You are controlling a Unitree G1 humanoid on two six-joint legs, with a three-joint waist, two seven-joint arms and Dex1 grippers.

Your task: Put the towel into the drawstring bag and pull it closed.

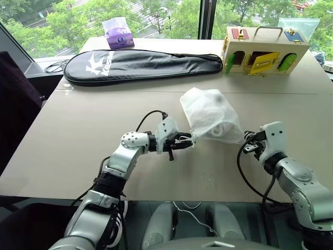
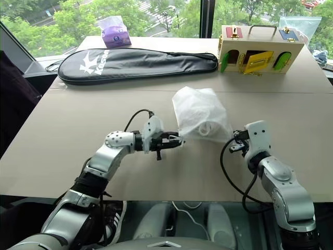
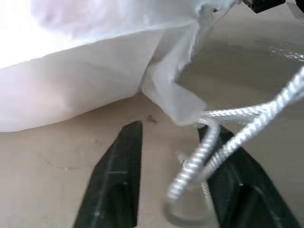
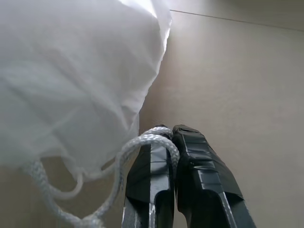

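Judging by how things lie, the first half of the job looks done: the towel (image 1: 221, 130) shows as a pale rolled shape through the thin wall of the drawstring bag (image 1: 208, 112), which sits puffed up on the table (image 1: 78, 135) between the two pincers. What remains is the closing. The right gripper (image 4: 172, 137) has its fingers pressed together on a loop of white cord (image 4: 142, 142) that runs out from the bag's gathered edge, so that side seems ready to pull; the bag bulges just ahead of and beside those fingers. The left gripper (image 3: 168, 137), close against the bag's other side, has its black fingers (image 3: 118, 175) narrowed but with a gap between them, and a second cord (image 3: 223, 137) lies across one finger rather than plainly pinched, so I cannot tell that it has a firm hold yet. The bag's mouth appears bunched near this pincer but not clearly cinched. Left to do, as I read it: secure the left cord, then draw both cords apart until the opening tightens. Well beyond both pincers lie a black racket case (image 1: 140, 65), a purple tissue pack (image 1: 118, 32) and a wooden box (image 1: 265, 49), none of them involved.
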